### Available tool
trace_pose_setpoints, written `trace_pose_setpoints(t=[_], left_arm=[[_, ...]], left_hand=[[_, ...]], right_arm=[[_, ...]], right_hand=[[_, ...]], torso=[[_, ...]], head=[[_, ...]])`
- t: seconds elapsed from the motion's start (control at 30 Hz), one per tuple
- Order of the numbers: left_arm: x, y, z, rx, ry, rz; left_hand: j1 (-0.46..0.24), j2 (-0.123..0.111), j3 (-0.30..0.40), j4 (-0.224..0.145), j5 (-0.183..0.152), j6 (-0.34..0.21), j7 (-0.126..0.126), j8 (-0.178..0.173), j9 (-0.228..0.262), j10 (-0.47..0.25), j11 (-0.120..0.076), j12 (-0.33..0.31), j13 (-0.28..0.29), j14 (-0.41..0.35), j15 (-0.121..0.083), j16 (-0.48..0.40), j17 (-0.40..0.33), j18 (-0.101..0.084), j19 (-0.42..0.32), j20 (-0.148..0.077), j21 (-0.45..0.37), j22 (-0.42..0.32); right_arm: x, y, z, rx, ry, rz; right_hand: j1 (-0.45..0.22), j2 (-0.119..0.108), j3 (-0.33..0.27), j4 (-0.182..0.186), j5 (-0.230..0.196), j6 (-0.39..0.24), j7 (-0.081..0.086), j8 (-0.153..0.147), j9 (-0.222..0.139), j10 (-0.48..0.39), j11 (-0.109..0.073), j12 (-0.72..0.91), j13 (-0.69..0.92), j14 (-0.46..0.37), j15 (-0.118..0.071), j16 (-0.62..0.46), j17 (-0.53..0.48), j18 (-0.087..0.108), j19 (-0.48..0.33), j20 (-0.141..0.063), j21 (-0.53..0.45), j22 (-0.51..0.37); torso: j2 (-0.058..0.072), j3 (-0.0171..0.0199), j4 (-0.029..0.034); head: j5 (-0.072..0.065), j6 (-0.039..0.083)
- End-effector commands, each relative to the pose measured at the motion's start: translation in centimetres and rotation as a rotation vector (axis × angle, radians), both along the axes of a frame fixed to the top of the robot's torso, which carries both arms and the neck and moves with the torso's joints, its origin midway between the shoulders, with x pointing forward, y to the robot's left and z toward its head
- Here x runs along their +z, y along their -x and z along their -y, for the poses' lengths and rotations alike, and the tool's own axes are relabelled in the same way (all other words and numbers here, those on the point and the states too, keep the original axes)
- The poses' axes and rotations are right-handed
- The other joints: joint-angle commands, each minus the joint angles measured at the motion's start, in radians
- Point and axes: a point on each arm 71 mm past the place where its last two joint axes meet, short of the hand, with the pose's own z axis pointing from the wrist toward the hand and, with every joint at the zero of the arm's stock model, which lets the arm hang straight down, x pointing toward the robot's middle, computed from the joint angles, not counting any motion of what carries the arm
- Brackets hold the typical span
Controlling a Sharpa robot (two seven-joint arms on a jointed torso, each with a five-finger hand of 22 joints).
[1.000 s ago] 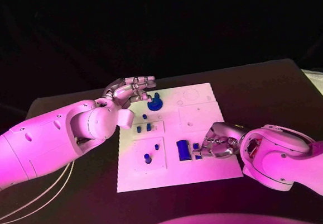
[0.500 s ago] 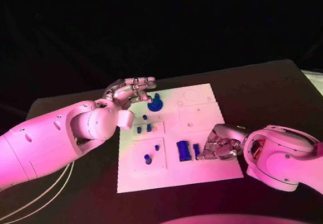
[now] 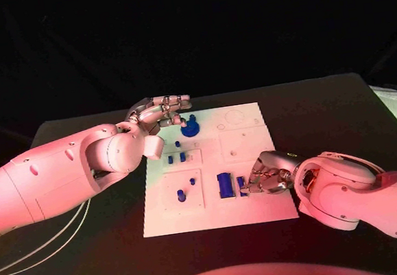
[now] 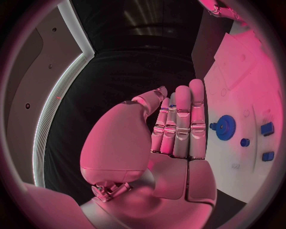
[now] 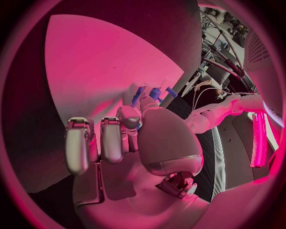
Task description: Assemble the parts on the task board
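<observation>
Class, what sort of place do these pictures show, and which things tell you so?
Probably a robotics lab or test bench: a black table, a white task board with small blue parts, and dark backdrop all round.

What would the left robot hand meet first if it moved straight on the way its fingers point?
Probably nothing: the left robot hand points past the far left corner of the board, beside the blue gear, toward the bare table. The way looks free, though depth is unclear.
</observation>
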Motion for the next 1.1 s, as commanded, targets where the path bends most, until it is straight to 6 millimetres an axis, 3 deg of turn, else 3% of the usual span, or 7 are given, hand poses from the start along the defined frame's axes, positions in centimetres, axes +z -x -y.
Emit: trace_pose_setpoints(t=[0.03, 0.13, 0.33, 0.73, 0.83, 0.9, 1.1], left_arm=[[0.1, 0.1, 0.2, -0.018, 0.008, 0.008], [0.1, 0.1, 0.2, -0.019, 0.008, 0.007], [0.1, 0.1, 0.2, -0.019, 0.008, 0.007], [0.0, 0.0, 0.0, -0.012, 0.005, 0.006], [-0.1, -0.1, -0.1, -0.014, 0.008, 0.009], [-0.1, -0.1, -0.3, -0.014, 0.014, 0.013], [-0.5, -0.6, -1.2, 0.016, 0.032, 0.015]], left_hand=[[-0.003, 0.007, -0.002, -0.003, 0.003, -0.006, 0.0, 0.007, 0.0, -0.006, -0.001, 0.003, -0.001, -0.004, 0.0, -0.004, -0.002, 0.011, -0.008, 0.001, -0.003, -0.001], [-0.003, 0.007, -0.002, -0.003, 0.003, -0.006, 0.0, 0.007, 0.0, -0.006, -0.001, 0.003, -0.001, -0.004, 0.0, -0.004, -0.002, 0.011, -0.008, 0.001, -0.003, -0.001], [-0.003, 0.007, -0.002, -0.003, 0.003, -0.006, 0.0, 0.007, 0.0, -0.006, -0.001, 0.003, -0.001, -0.004, 0.0, -0.004, -0.002, 0.011, -0.008, 0.001, -0.003, -0.001], [-0.003, 0.007, -0.002, -0.003, 0.003, -0.006, 0.0, 0.007, 0.0, -0.006, -0.001, 0.003, -0.001, -0.004, 0.0, -0.004, -0.002, 0.011, -0.008, 0.001, -0.003, -0.001], [-0.003, 0.007, -0.003, -0.003, 0.003, -0.006, 0.0, 0.007, 0.0, -0.007, -0.001, 0.003, -0.001, -0.005, 0.0, -0.004, -0.002, 0.011, -0.008, 0.001, -0.003, -0.001], [-0.007, 0.005, -0.005, -0.003, 0.002, -0.008, 0.001, 0.008, 0.0, -0.009, 0.0, 0.005, -0.001, -0.006, 0.001, -0.005, -0.004, 0.011, -0.01, 0.002, -0.003, -0.002], [-0.014, 0.001, -0.011, -0.002, 0.002, -0.013, -0.001, 0.01, -0.001, -0.014, 0.0, 0.01, -0.002, -0.02, 0.003, -0.011, -0.009, 0.01, -0.021, 0.004, -0.01, -0.004]], right_arm=[[-0.6, 0.1, 0.0, 0.032, 0.05, -0.013], [-0.7, 0.1, -0.1, 0.038, 0.063, -0.011], [-0.5, 0.1, -0.1, 0.026, 0.037, 0.007], [1.8, -0.3, 1.2, -0.065, -0.227, -0.03], [2.8, -1.1, 1.7, -0.074, -0.346, -0.067], [3.4, -1.9, 2.1, -0.087, -0.457, -0.1], [4.8, -5.0, 3.5, -0.136, -0.713, -0.107]], right_hand=[[0.034, -0.003, -0.001, -0.022, -0.02, 0.002, 0.0, -0.003, -0.001, 0.005, -0.004, 0.002, 0.002, 0.061, -0.009, 0.0, 0.022, -0.017, 0.004, -0.002, 0.0, 0.102], [0.067, 0.002, 0.003, -0.045, -0.066, 0.001, -0.001, -0.004, 0.001, 0.004, -0.005, 0.0, 0.002, 0.061, -0.01, -0.001, 0.02, -0.017, 0.003, -0.002, -0.001, 0.101], [0.075, 0.003, 0.001, -0.052, -0.075, 0.001, 0.0, -0.004, 0.001, 0.003, -0.005, -0.002, 0.002, 0.06, -0.01, -0.002, 0.019, -0.017, 0.002, -0.003, -0.001, 0.1], [0.012, -0.011, -0.071, -0.009, -0.004, -0.034, 0.017, -0.024, -0.002, -0.035, 0.01, -0.083, -0.049, 0.053, 0.002, -0.031, -0.015, -0.008, -0.022, 0.006, -0.026, 0.066], [0.025, 0.001, -0.079, -0.009, -0.002, -0.074, 0.031, -0.046, -0.01, -0.086, 0.022, -0.193, -0.12, 0.04, 0.011, -0.075, -0.067, 0.003, -0.055, 0.013, -0.06, 0.02], [0.058, 0.022, -0.074, -0.025, -0.002, -0.099, 0.041, -0.06, -0.015, -0.112, 0.032, -0.247, -0.157, 0.032, 0.019, -0.104, -0.099, 0.011, -0.076, 0.02, -0.084, -0.012], [0.137, 0.044, -0.062, -0.08, -0.007, -0.135, 0.06, -0.076, -0.022, -0.21, 0.045, -0.458, -0.319, -0.037, 0.031, -0.345, -0.35, 0.06, -0.213, 0.032, -0.26, -0.225]], torso=[[-0.001, 0.0003, -0.0012], [-0.001, 0.0005, -0.0018], [-0.001, 0.0006, -0.0015], [-0.004, -0.0015, -0.0012], [-0.004, -0.0027, -0.0023], [-0.005, -0.0038, -0.0082], [-0.019, -0.0035, -0.0256]], head=[[0.003, -0.003], [0.003, -0.002], [0.001, -0.002], [-0.006, 0.011], [-0.009, 0.017], [-0.007, 0.019], [-0.002, 0.048]])
